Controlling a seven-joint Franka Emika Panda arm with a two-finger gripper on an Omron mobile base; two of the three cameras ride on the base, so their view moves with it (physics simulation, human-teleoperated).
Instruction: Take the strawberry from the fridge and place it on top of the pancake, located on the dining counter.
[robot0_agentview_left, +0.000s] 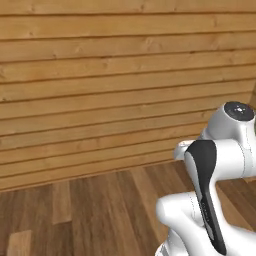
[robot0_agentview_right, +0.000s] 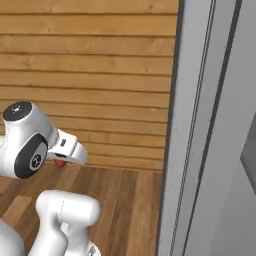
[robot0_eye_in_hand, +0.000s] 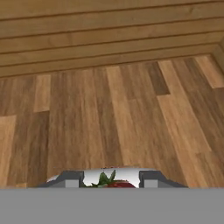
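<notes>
Between the two finger tips of the pincer (robot0_eye_in_hand: 110, 182), at the bottom of the hand view, sits the strawberry (robot0_eye_in_hand: 114, 183): a dark-red berry with green leaves on top, and the tips are closed on it from both sides. From the right base view a small red spot of the strawberry (robot0_agentview_right: 60, 163) shows just under the white hand, where the pincer (robot0_agentview_right: 64, 161) hangs below the wrist, so the berry is held in the air and touches no surface

Below and ahead of the pincer lies the wooden floor (robot0_eye_in_hand: 109, 113), made of brown planks in lighter and darker tones, and it is well apart from the berry. Beyond the floor, further ahead of the pincer, stands a wall of horizontal wooden boards (robot0_eye_in_hand: 105, 30), which meets the floor in a straight line. The same wall (robot0_agentview_left: 100, 75) takes the upper part of the left base view, with the floor (robot0_agentview_left: 75, 215) under it

To the right of the pincer, as the right base view shows, stands the fridge (robot0_agentview_right: 210, 125), tall and light grey, with a thin vertical line running down its face. It is near the arm but not touching it
</notes>
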